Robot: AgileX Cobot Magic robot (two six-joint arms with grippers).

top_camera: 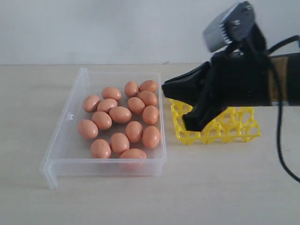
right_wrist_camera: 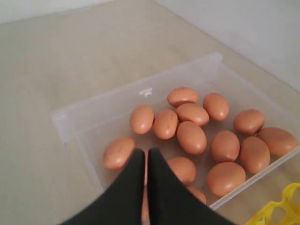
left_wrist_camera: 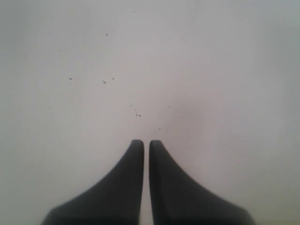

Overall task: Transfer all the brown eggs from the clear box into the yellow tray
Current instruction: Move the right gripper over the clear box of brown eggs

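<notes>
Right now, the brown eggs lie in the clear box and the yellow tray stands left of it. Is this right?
No: the exterior view shows the yellow tray right of the clear box. The brown eggs do lie in the box.

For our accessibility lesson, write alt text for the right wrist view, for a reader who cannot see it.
The shut right gripper points toward a clear box holding over a dozen brown eggs, set on a beige table. A corner of the yellow tray shows beside the box.
</notes>
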